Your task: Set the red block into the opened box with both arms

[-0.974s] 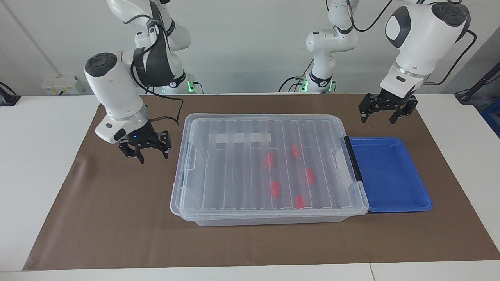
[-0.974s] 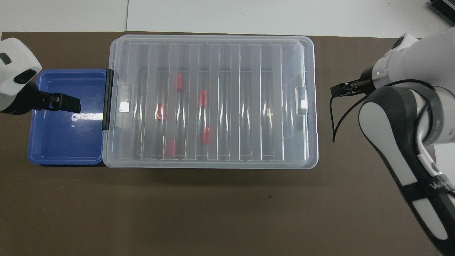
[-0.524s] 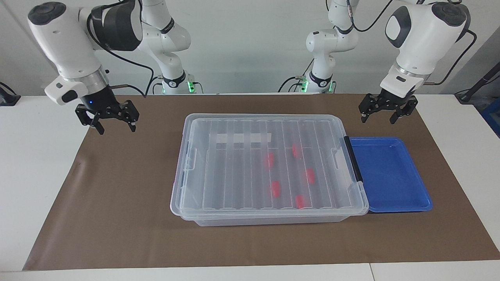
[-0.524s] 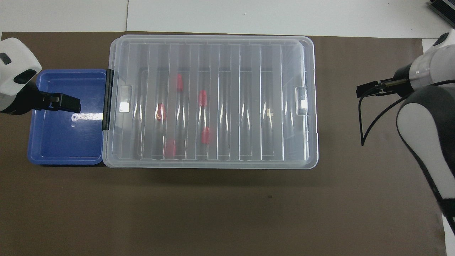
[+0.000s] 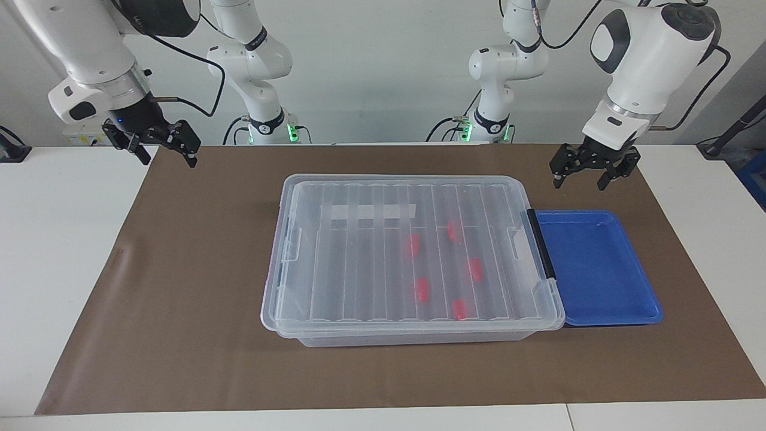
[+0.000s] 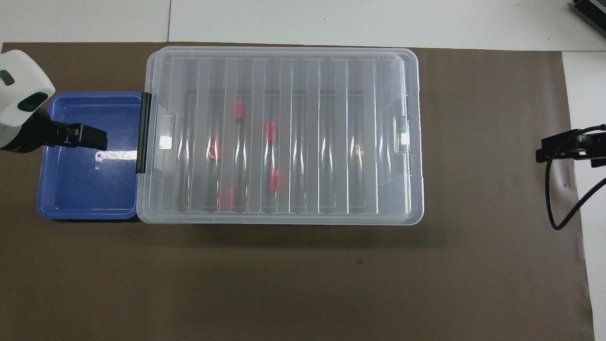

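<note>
Brown mat (image 5: 179,335) edges, lidded box (image 5: 359,311) central, left gripper (image 5: 589,175), right gripper (image 5: 160,151) apparently released

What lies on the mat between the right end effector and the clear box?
Nothing: in the facing view only bare brown mat separates the right end effector from the box.

Plain pale wall (image 5: 371,72); white table (image 5: 60,239); brown mat (image 5: 179,299), possibly paper.
</note>
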You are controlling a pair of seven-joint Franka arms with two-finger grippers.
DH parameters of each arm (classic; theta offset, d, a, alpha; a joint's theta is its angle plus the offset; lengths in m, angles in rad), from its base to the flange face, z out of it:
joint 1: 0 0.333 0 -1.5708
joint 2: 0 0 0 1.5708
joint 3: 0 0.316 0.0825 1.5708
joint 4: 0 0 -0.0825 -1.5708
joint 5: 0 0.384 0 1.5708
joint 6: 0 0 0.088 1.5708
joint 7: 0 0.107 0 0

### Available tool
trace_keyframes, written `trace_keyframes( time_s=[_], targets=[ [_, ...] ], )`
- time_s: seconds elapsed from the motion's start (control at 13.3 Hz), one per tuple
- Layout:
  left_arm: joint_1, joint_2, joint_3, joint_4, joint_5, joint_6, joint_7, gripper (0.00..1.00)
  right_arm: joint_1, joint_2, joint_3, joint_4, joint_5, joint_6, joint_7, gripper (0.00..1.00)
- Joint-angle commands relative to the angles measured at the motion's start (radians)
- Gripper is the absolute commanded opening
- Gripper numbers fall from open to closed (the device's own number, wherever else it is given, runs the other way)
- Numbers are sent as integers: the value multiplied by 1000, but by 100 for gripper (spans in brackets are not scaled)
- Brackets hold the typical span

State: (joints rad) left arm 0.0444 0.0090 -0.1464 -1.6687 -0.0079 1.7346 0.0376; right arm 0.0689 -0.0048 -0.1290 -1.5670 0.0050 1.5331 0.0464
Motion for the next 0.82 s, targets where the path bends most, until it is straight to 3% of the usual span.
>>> trace_keyframes(
  time_s=[0.0, 0.75],
  targets=[
    [11, -15, -2, -9, -17, 19, -5, 100, -5, 8, 11, 18, -19, -11, 10, 100],
    [12, -15, -2, -11, -17, 20, -4, 100, 17, 8, 20, 27, -28, -24, 18, 100]
  ],
)
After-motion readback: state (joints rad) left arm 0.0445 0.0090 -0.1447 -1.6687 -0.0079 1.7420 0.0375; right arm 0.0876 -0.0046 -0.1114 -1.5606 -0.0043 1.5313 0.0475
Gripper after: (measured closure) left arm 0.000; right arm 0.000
